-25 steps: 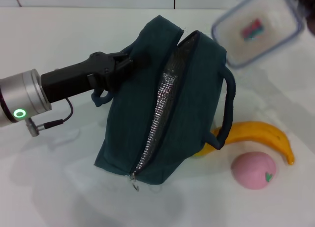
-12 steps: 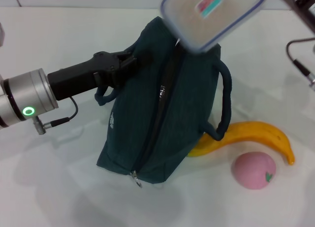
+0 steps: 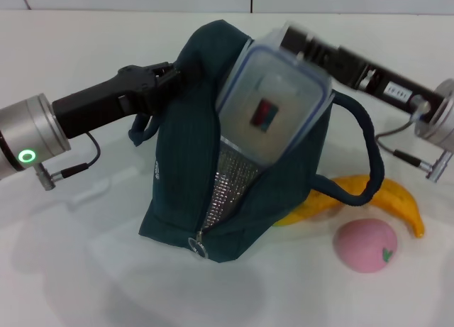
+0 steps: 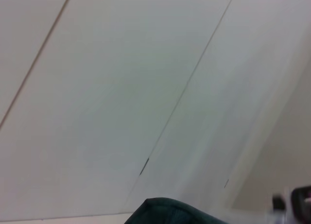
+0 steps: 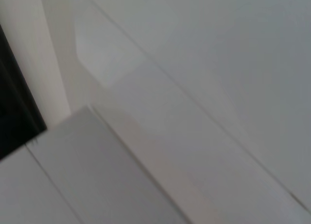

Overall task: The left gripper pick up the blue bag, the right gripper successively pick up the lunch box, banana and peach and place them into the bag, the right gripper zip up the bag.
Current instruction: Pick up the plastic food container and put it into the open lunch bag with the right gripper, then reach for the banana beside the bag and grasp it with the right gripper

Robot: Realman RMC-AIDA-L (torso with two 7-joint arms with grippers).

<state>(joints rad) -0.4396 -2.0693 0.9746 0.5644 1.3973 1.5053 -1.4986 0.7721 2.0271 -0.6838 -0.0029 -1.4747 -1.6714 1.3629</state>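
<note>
The blue bag (image 3: pixel 181 192) stands upright mid-table, its zipper open and silver foil lining (image 3: pixel 230 179) showing. Reaching in from the left, my left gripper (image 3: pixel 169 77) is shut on the bag's upper left edge by a handle. The clear lunch box (image 3: pixel 273 103) with its blue-rimmed lid is tilted, its lower end inside the bag's mouth. At the box's upper edge my right gripper (image 3: pixel 287 40) is shut on it, reaching in from the right. The banana (image 3: pixel 389 191) lies right of the bag, partly behind it. The peach (image 3: pixel 365 246) sits in front of the banana. A corner of the blue bag (image 4: pixel 170 212) shows in the left wrist view.
The white table (image 3: pixel 85 270) stretches around the bag. The zipper's metal ring pull (image 3: pixel 201 250) hangs at the bag's front lower end. One rope handle (image 3: pixel 369 164) loops out over the banana. The right wrist view shows pale surfaces and a dark shape at its left edge.
The lunch box has come sideways into the bag's mouth, tilted. The right arm has swung into view. The bag's opening has spread wider.
</note>
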